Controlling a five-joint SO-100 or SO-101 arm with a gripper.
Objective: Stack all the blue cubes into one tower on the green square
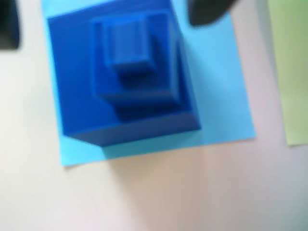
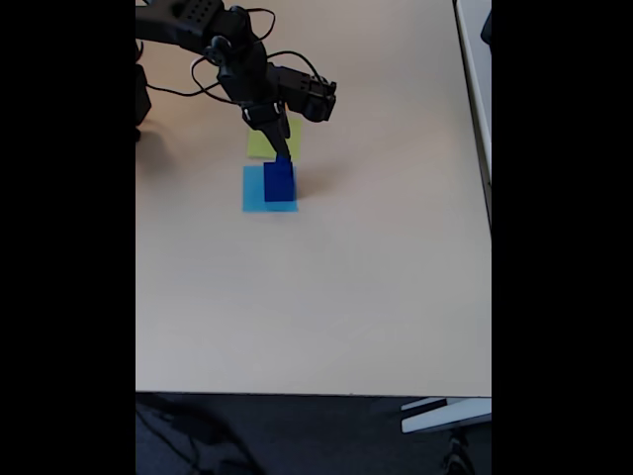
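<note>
Three blue cubes form one tower on the light-blue paper square [image 1: 226, 86]: a large cube [image 1: 77, 86] at the bottom, a middle cube [image 1: 163, 67] on it and a small cube [image 1: 127, 43] on top. In the fixed view the tower [image 2: 279, 182] stands on the light-blue square's right part. The green square [image 1: 291, 72] lies beside it at the wrist view's right edge, bare as far as it shows; in the fixed view the green square [image 2: 263, 146] is just behind the tower. My gripper [image 1: 108, 17] hangs part open over the tower, its dark fingers [image 1: 209, 12] a little apart.
The pale table [image 2: 376, 267] stretches wide to the right and front of the tower. The arm's base and cables [image 2: 198, 59] sit at the back left. The table's right edge runs near a white ledge [image 2: 475, 59].
</note>
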